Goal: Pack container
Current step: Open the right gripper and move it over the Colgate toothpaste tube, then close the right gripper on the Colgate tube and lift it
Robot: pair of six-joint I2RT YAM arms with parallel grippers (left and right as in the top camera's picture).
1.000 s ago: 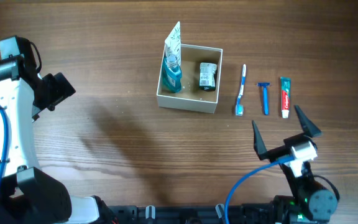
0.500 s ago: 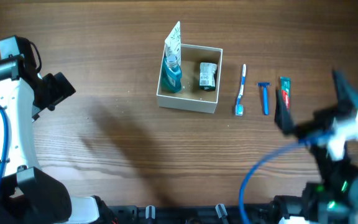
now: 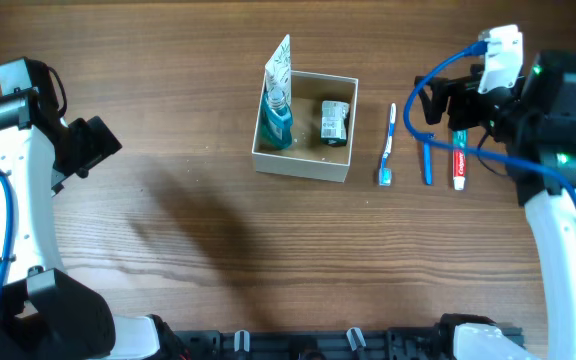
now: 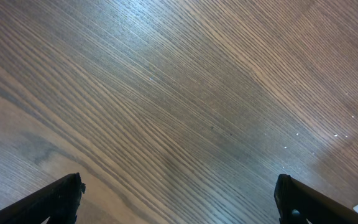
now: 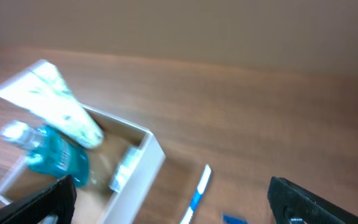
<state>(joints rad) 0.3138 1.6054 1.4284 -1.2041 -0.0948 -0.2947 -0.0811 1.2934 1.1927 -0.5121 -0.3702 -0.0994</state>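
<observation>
Well, from overhead the right gripper (image 3: 440,105) hangs with its fingers apart right over the razor (image 3: 427,165) and the toothpaste (image 3: 458,160). I think that is so it can drop down and pinch one of them. The toothbrush (image 3: 389,145) lies just beside those two, and the container (image 3: 301,165) is the next thing past it, near this hand. A blue bottle (image 3: 278,120), a white packet (image 3: 282,62) and a small dark thing (image 3: 335,120) are already inside. The three loose things lie in a neat row, likely so each is easy to grab alone. The left gripper (image 3: 88,148) is well apart from the container, out of the way. The left wrist view shows only bare table (image 4: 179,93) between its wide-open fingers (image 4: 61,199), which overhead cannot show. The right wrist view is blurry. It shows the container's tan inside just ahead of that hand's spread fingers (image 5: 42,202), but not the toothpaste.
</observation>
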